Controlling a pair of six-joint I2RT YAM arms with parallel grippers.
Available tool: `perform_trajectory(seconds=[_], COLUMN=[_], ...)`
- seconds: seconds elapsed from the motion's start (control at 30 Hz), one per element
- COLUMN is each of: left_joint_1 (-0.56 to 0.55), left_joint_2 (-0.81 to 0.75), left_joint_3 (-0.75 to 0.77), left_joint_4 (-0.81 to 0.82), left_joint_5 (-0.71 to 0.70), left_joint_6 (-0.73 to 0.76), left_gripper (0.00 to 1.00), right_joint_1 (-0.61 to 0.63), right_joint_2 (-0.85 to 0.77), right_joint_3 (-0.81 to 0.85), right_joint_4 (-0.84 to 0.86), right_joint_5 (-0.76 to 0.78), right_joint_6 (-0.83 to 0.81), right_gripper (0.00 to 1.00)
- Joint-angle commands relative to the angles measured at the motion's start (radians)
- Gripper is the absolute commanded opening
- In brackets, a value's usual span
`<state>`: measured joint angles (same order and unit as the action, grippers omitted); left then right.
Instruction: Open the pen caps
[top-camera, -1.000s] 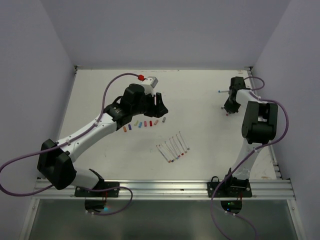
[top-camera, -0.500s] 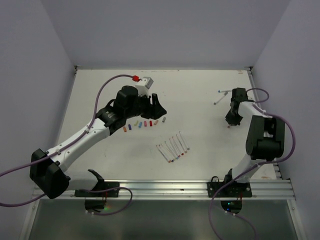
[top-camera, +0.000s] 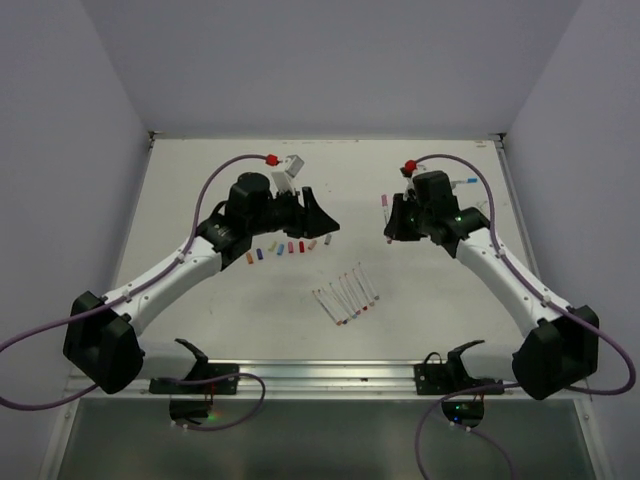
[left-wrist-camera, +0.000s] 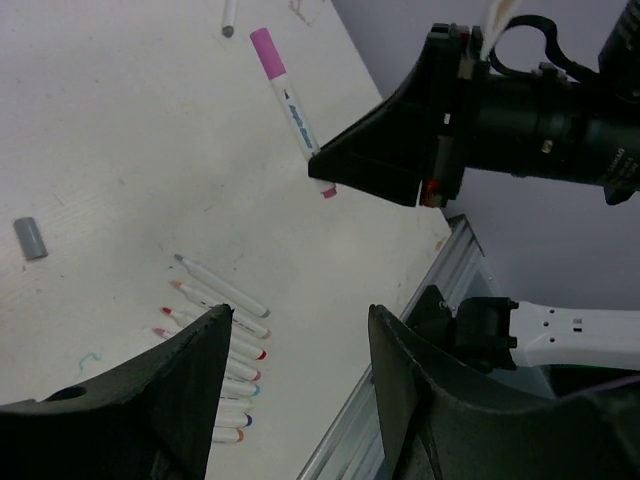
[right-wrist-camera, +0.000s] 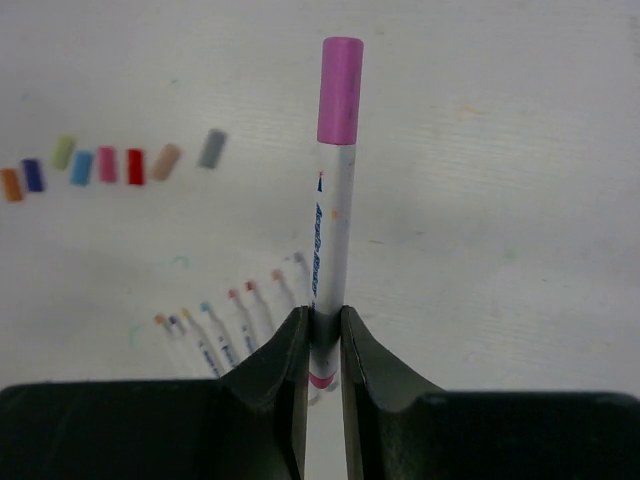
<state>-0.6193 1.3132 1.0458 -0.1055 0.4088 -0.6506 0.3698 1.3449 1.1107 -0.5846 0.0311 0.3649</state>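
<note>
Pinched in right tool (right-wrist-camera: 320, 335), thin white pen (right-wrist-camera: 330, 240) with short pink plastic cap (right-wrist-camera: 340, 90), cap clear beyond the tool, left tool (left-wrist-camera: 295, 320) spread, row of loose coloured caps (top-camera: 290, 247) laid just beside it.

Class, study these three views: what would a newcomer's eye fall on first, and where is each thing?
The right gripper is shut on a white pen with its pink cap on, held up between the arms in front of the open left gripper. On the table lie a row of loose caps and, nearer the arms, a fan of uncapped pens.
</note>
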Motion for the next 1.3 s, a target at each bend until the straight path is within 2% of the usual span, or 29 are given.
perform_trajectory(seconds=[0.0,0.07,0.2,0.3,0.9,1.1,1.2,1.27], left_joint_1=[0.081,0.105,0.118,0.113,0.102,0.101,0.101,0.102], left_joint_2=[0.023,0.035,0.06,0.064,0.073,0.083,0.084,0.083], left_joint_3=[-0.061,-0.073,-0.079,-0.116,-0.138,-0.144,-0.145,-0.148], left_joint_4=[0.176,0.217,0.268,0.343,0.365,0.398,0.402,0.403], left_joint_5=[0.171,0.199,0.234,0.248,0.209,0.228,0.235,0.234], left_joint_6=[-0.099,-0.124,-0.168,-0.213,-0.254,-0.276,-0.279,-0.281], left_gripper=[0.59,0.59,0.59,0.59,0.54,0.44,0.34,0.23], right_joint_1=[0.008,0.033,0.093,0.138,0.192,0.195,0.198,0.198], right_joint_2=[-0.136,-0.156,-0.171,-0.164,-0.121,-0.096,-0.089,-0.086], right_joint_3=[-0.067,-0.078,-0.101,-0.106,-0.114,-0.107,-0.1,-0.097], right_joint_4=[0.06,0.074,0.115,0.13,0.255,0.266,0.269,0.272], right_joint_5=[-0.382,-0.521,-0.632,-0.649,-0.613,-0.59,-0.58,-0.576], right_joint_6=[-0.084,-0.104,-0.119,-0.116,-0.038,-0.032,-0.029,-0.024], right_gripper=[0.0,0.0,0.0,0.0,0.0,0.0,0.0,0.0])
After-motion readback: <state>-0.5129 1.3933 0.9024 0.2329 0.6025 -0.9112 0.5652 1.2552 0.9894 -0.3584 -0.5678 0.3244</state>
